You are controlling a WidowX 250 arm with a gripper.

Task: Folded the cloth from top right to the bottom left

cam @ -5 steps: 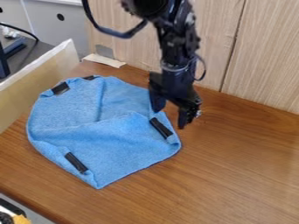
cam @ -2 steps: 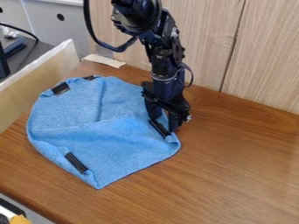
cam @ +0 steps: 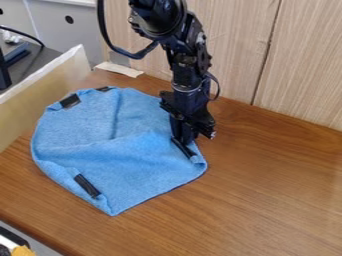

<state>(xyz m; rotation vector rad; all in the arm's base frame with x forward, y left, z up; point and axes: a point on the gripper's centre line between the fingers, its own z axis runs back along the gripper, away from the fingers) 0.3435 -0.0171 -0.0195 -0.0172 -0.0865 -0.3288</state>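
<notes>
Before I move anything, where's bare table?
Bare tabletop: broad patch picture-right of the blue cloth, up to the wall panel. Crowded: the cloth's right edge, at the claw, and narrow gap by the pale board.

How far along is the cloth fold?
Done: gripper is at the blue cloth's right edge, on its black strip. In hand: apparently that edge, fingers close together there. Left: carrying it over and releasing; the right side lies out flat, well away from the lower-left strip.

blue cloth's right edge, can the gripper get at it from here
Looks like yes: the gripper is down at that edge of the blue cloth, by a black strip, with nothing seen in between.
</notes>
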